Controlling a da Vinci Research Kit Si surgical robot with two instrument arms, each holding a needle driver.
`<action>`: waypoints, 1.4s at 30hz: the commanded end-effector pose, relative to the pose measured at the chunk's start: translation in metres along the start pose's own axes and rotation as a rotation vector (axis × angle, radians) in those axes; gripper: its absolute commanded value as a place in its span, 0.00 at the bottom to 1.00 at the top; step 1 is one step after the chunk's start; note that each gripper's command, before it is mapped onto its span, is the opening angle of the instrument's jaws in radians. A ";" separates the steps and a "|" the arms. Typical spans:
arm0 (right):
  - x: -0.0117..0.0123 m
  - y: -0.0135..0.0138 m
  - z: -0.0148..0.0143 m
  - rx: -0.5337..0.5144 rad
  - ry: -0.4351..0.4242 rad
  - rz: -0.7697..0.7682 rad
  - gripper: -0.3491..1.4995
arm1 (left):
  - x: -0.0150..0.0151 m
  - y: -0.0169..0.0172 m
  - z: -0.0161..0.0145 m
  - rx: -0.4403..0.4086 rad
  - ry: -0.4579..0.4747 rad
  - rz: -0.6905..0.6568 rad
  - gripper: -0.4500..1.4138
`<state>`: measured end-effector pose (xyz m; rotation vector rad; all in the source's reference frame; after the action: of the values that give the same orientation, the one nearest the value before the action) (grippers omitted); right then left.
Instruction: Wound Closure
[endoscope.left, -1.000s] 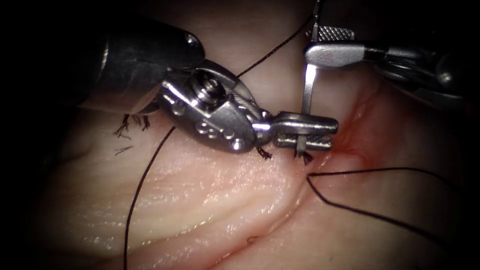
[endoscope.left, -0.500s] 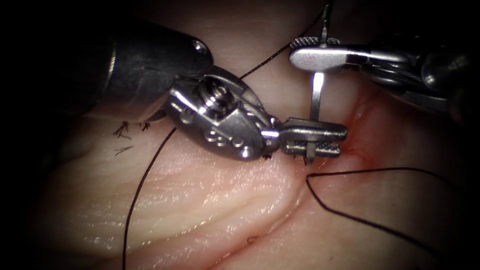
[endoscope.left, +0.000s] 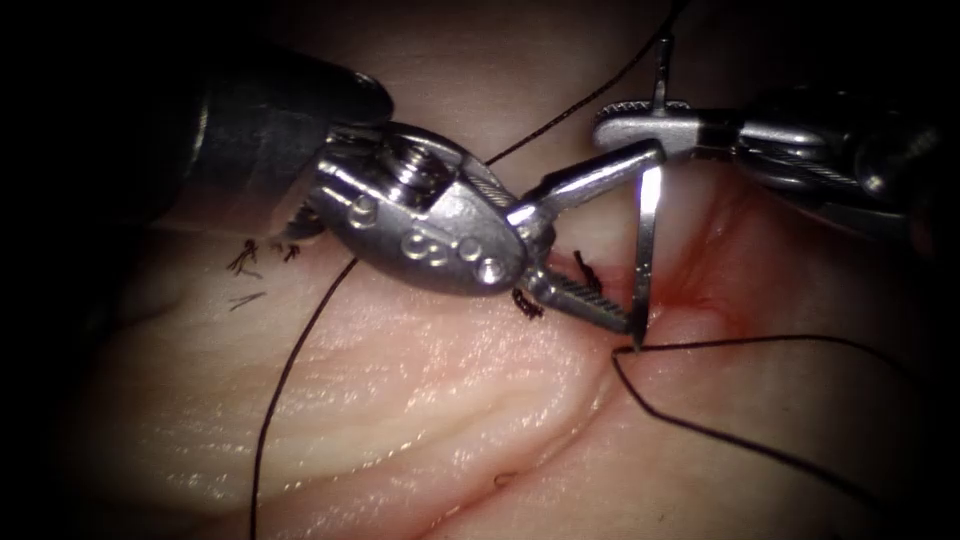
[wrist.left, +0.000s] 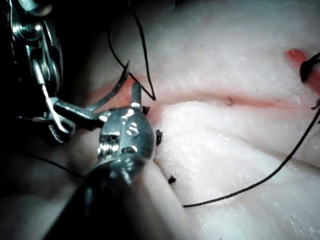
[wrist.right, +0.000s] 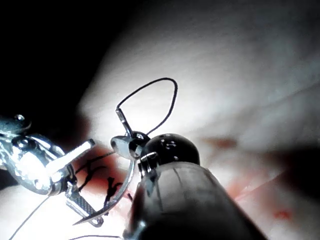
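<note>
My right tool (endoscope.left: 625, 122) comes in over the cut (endoscope.left: 590, 400) and is shut on the curved needle (endoscope.left: 643, 270) near its tail. The needle hangs downward, its point at the tissue (endoscope.left: 400, 400) on the cut's left lip; I cannot tell if it is in. My left tool (endoscope.left: 618, 240) is open, one jaw on each side of the needle, holding nothing. Dark thread (endoscope.left: 290, 370) runs from the tail behind the left tool and down the left side. In the right wrist view the right tool (wrist.right: 125, 142) grips the needle (wrist.right: 120, 192) beside the open left tool (wrist.right: 95, 180).
Another thread strand (endoscope.left: 720, 425) leaves the tissue at the cut and forks to the right. Cut ends of thread (endoscope.left: 255, 260) and a knot (endoscope.left: 590, 275) sit on the left side. Red fluid (endoscope.left: 700, 290) wets the cut's upper end. In the left wrist view the needle (wrist.left: 112, 87) curves beside the left tool (wrist.left: 95, 95).
The right tool's jaws have shut on the needle's tail end. The left tool's jaws, earlier shut on the needle near its point, have sprung open and let it go.
</note>
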<state>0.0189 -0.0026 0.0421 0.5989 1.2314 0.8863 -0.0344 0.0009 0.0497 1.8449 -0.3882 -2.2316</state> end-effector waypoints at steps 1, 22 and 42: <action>-0.0001 0.0012 -0.0001 -0.003 0.029 -0.059 0.00 | -0.0002 -0.0002 0.0005 0.008 0.000 -0.037 0.93; -0.0012 0.0031 -0.0061 -0.030 0.202 -0.551 0.00 | -0.0045 0.0036 0.0052 -0.116 -0.202 -0.200 0.19; -0.0026 0.0020 -0.0037 -0.045 0.214 -0.720 0.00 | -0.0119 0.0075 0.0015 -0.271 -0.560 -0.185 0.17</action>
<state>0.0138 -0.0043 0.0437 -0.0074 1.4696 0.3647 -0.0327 -0.0021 0.0632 1.1377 0.0088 -2.7562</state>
